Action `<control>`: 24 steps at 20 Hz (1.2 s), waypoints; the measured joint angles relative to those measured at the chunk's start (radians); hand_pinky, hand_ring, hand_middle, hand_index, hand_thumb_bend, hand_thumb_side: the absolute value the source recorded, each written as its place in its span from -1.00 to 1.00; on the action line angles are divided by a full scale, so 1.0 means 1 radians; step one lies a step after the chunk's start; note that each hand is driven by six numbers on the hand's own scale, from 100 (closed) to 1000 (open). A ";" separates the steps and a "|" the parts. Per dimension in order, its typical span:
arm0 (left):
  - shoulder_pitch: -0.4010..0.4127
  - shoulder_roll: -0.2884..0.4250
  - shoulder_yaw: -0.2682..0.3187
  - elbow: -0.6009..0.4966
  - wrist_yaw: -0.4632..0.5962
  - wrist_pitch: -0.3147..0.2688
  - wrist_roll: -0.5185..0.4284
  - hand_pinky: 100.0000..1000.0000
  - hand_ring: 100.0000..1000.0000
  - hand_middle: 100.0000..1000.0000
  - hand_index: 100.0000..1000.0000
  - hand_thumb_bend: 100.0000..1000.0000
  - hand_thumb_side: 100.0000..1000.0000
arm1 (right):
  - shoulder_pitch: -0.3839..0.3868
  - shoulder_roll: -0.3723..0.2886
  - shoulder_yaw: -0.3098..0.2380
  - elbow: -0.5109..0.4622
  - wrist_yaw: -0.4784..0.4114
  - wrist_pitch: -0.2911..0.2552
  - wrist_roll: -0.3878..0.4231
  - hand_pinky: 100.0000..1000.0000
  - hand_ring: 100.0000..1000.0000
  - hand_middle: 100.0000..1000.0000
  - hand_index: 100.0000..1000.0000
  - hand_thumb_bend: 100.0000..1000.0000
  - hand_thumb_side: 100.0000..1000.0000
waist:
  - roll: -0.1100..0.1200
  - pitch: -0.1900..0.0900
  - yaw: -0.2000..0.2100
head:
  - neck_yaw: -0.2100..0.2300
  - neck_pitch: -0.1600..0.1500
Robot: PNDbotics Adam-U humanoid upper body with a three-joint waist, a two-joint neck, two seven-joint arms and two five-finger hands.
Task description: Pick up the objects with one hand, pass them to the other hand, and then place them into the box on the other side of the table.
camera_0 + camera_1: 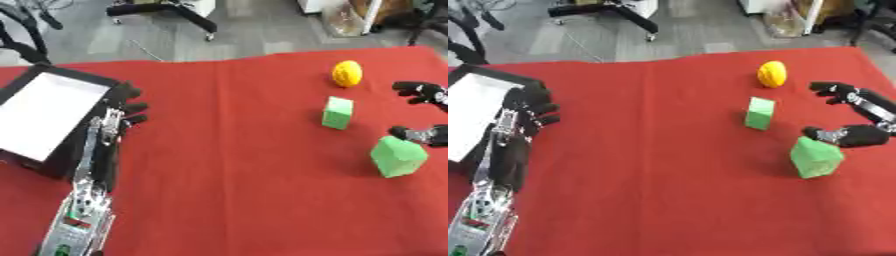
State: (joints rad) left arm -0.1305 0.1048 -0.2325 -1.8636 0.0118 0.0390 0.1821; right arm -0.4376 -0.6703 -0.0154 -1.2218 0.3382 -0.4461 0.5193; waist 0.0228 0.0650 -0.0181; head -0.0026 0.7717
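Red cloth (236, 165) covers the table. On its right side stand a large light green block (815, 158), turned at an angle, a smaller green cube (759, 113) and a yellow ball (772, 73) behind them. Robot's right hand (859, 120) is spread open just beside the large block, thumb tip near its top. Its left hand (118, 112), fingers relaxed and holding nothing, lies by the black box with white inside (39, 115) at the left edge.

Two green blocks (338, 112) (398, 156), yellow ball (346, 73), white-lined box (44, 112).
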 measured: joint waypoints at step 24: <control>0.010 0.010 -0.005 0.000 -0.005 0.003 -0.008 0.45 0.39 0.47 0.74 -0.39 0.70 | -0.039 -0.101 0.104 0.145 -0.017 -0.040 0.176 0.76 0.86 0.83 1.00 -0.18 -0.22 | -0.006 -0.001 -0.003 | 0.009 0.000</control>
State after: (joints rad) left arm -0.1208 0.1150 -0.2373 -1.8638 0.0067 0.0416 0.1745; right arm -0.4761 -0.7716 0.0890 -1.0769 0.3213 -0.4857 0.6948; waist 0.0163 0.0642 -0.0208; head 0.0065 0.7717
